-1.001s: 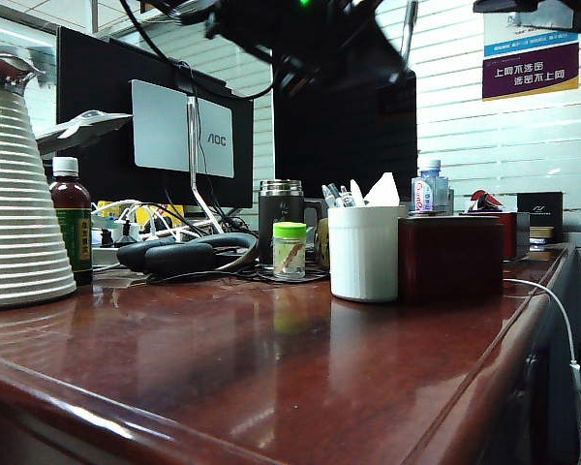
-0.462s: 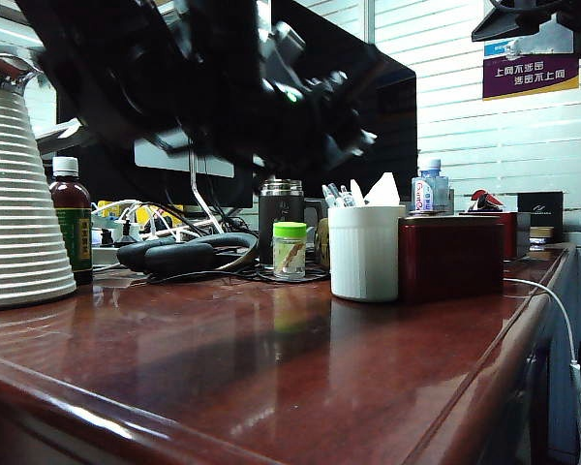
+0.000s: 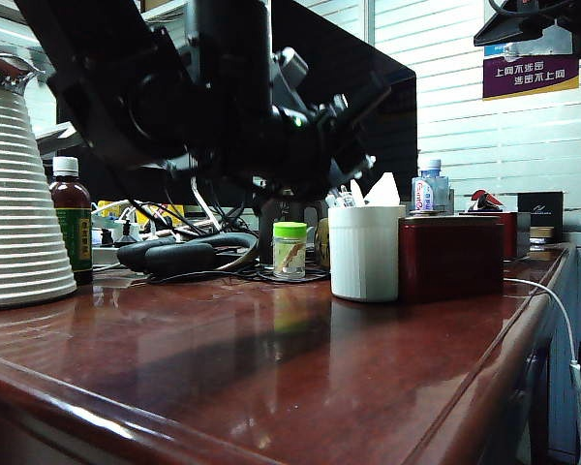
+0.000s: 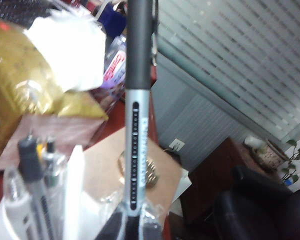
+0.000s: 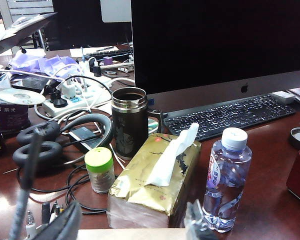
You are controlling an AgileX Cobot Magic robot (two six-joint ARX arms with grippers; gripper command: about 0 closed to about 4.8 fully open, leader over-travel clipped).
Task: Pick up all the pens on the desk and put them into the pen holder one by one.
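Both tools hover: left tool (image 4: 132, 227) clamped on pen (image 4: 137, 100) above pen holder (image 3: 365, 252), right tool (image 5: 135, 222) apart.

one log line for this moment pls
left gripper: shut on pen, above pen holder | right gripper: open, empty | pens in holder: several

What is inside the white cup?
The pen holder has pen tops poking out and something white and pointed. Its wall hides their lower parts. The left end effector, shut on a pen, hangs above it.
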